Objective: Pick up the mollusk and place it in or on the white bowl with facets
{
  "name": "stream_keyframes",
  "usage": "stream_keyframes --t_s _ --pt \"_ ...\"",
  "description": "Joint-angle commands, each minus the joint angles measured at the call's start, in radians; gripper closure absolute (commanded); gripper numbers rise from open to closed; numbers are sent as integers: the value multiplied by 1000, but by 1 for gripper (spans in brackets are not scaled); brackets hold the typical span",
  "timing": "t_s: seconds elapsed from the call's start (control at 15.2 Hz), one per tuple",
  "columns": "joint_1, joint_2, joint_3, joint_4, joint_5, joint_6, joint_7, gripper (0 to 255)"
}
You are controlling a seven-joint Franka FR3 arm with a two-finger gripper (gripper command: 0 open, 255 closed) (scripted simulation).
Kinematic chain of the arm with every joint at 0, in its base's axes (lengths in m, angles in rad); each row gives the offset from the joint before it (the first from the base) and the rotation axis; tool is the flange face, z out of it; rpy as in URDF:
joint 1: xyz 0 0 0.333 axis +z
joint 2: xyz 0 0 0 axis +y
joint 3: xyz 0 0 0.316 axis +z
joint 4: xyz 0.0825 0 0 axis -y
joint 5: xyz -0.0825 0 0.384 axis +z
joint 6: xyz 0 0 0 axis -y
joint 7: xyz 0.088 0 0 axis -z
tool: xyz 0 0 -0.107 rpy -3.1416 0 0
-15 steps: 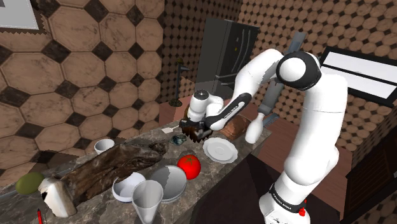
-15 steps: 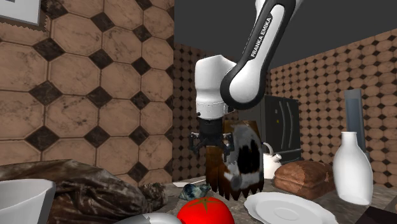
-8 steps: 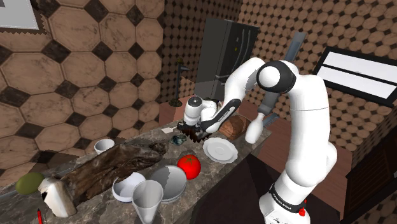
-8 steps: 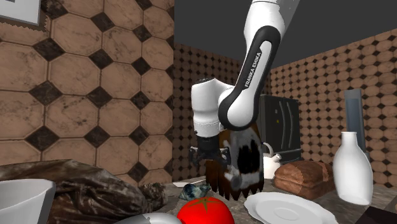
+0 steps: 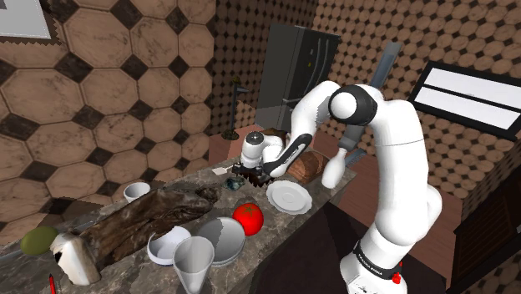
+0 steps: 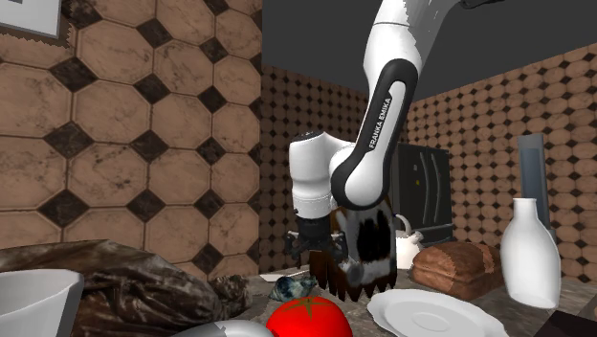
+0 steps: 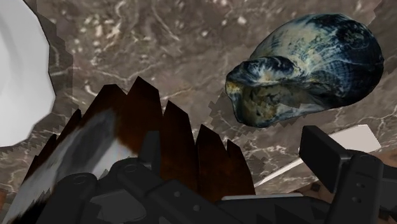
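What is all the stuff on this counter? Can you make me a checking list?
Surface: dark marbled counter, crowded.
Job's things: the blue-grey mollusk lies on the counter just beyond one finger, not between the fingers. The white faceted bowl stands at the counter's far end from it, toward the shoulder view's lower left.
Clutter: tomato, white plate, bread loaf, white bottle, and a brown-and-white jagged object right by the gripper.
Grippers: gripper open, low over the counter.
Cables: nothing seen.
Surroundings: octagon-tiled walls, dark fridge.
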State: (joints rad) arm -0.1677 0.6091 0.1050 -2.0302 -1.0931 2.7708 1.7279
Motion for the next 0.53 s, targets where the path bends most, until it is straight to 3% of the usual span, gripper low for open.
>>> stream_keyframes --t_s 0.0,0.2,0.26,0.46 --pt "0 1 -1 0 -1 1 1 0" --pt "0 1 -1 0 -1 1 1 0" --pt "0 1 -1 0 -1 1 1 255" --pt "0 1 -1 0 -1 1 1 255"
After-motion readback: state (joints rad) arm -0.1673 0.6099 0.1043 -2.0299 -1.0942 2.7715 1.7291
